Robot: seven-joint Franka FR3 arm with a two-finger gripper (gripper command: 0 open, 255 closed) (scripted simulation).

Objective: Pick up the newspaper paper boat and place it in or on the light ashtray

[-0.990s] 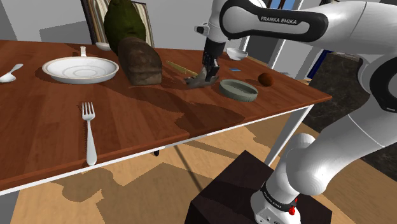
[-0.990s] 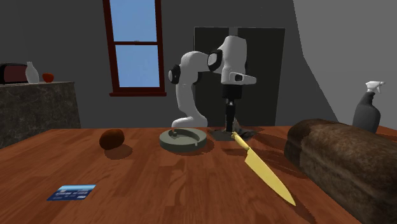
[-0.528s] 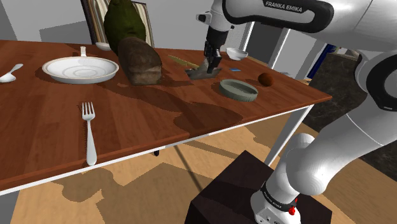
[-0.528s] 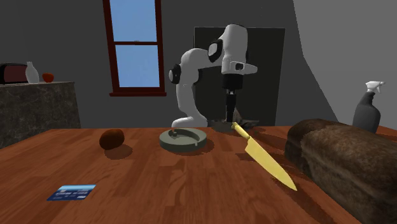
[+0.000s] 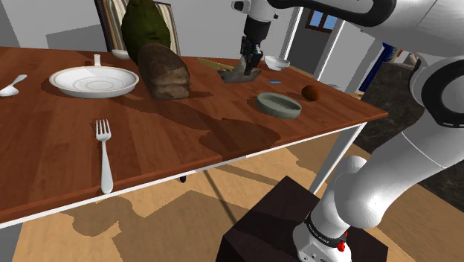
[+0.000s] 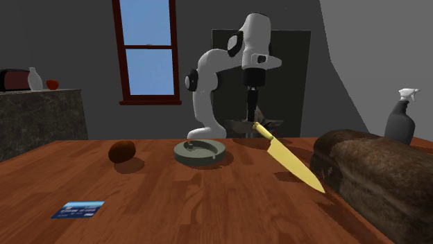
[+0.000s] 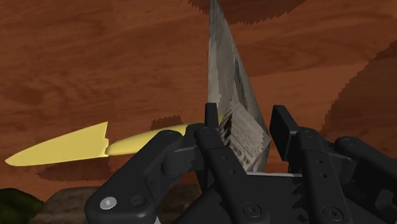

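Note:
The newspaper paper boat (image 5: 238, 75) hangs in the air above the brown table's far side, with my gripper (image 5: 249, 65) shut on it. In the wrist view the grey printed boat (image 7: 232, 95) is clasped between the black fingers (image 7: 245, 124). A yellow knife (image 6: 288, 158) hangs in the air above the table, its far end right by the boat (image 6: 244, 128) and the gripper (image 6: 251, 123). The light round ashtray (image 5: 279, 104) sits on the table, below the boat and nearer the stand. In the second exterior view the ashtray (image 6: 200, 151) lies left of the gripper.
A dark bread loaf (image 5: 163, 69), a white plate (image 5: 94, 80) and a fork (image 5: 104, 152) lie toward the shoulder view's left. A brown round object (image 5: 310, 91) sits beyond the ashtray. A blue card (image 6: 78, 209) and a spray bottle (image 6: 400, 118) are also on the table.
The gripper has risen with the boat, from table level to well above it. The whole knife has come up with it.

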